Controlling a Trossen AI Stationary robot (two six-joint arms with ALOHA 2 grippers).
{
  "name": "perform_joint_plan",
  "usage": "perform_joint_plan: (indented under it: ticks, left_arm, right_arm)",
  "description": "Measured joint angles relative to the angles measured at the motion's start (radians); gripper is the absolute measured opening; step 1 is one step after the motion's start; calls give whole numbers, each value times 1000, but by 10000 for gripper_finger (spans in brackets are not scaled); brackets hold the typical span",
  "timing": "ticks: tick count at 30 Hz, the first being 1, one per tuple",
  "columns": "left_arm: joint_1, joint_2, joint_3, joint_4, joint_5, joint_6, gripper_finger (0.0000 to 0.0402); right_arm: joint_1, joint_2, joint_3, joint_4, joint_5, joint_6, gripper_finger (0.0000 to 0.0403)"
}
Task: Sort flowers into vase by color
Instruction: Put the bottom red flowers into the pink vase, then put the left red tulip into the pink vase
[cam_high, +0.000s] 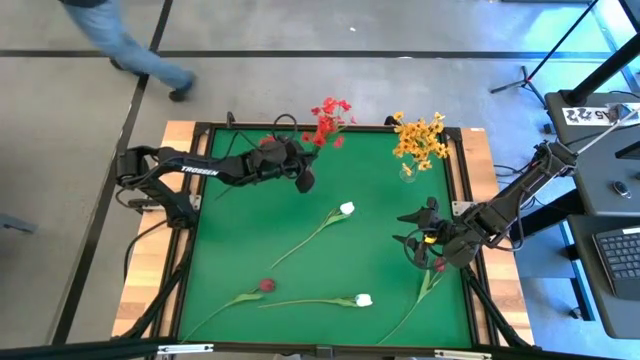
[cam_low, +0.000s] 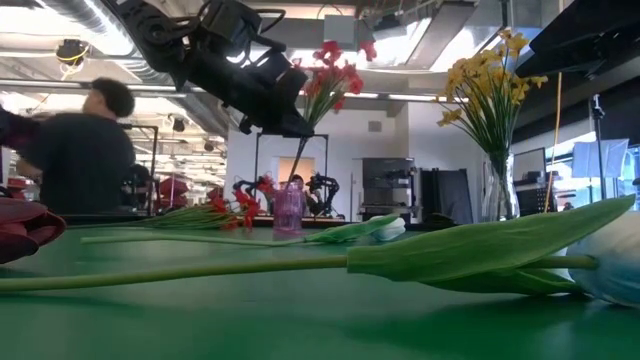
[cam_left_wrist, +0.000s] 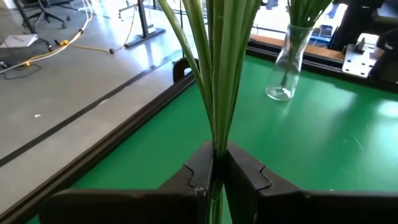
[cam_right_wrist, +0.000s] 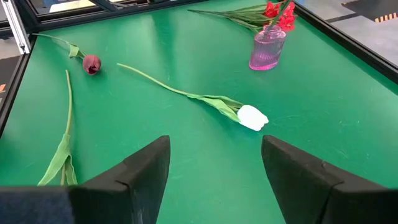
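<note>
Green felt covers the table (cam_high: 300, 300), with a workshop and a passing person blurred beyond; the left gripper (cam_left_wrist: 214, 177) is pinched on the bundled stems of the red spray (cam_high: 328, 120) near the far edge, above a pink vase (cam_low: 287, 212); yellow-orange sprays (cam_high: 420, 138) already stand in a clear vase (cam_left_wrist: 286, 62); the right gripper (cam_right_wrist: 214, 162) hangs spread over the near right side; white buds (cam_high: 347, 209) and maroon buds (cam_high: 266, 285) lie loose; such stems are judged light, springy and slippery, best taken mid-stem.

Red spray (cam_high: 328, 120): at 12 o'clock, stems upright, apparently clamped. Yellow spray (cam_high: 420, 140): at 1 o'clock, upright in clear vase (cam_high: 408, 172). White buds (cam_high: 347, 209), (cam_high: 364, 300): lying centre and 6 o'clock. Maroon buds (cam_high: 267, 285), (cam_high: 439, 265): lying at 7 and 4 o'clock.
</note>
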Motion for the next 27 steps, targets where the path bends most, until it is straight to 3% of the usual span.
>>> perform_joint_plan:
  ticks: [6, 17, 27]
  left_arm:
    - [-1, -10, 0, -12, 31, 0, 43]
    - [-1, -44, 0, -78, -4, 0, 134]
    - [-46, -224, 2, -345, -49, -13, 166]
  right_arm:
    - [0, 0, 0, 0, 2, 0, 253]
    - [0, 0, 0, -1, 2, 0, 253]
    - [0, 0, 0, -2, 4, 0, 253]
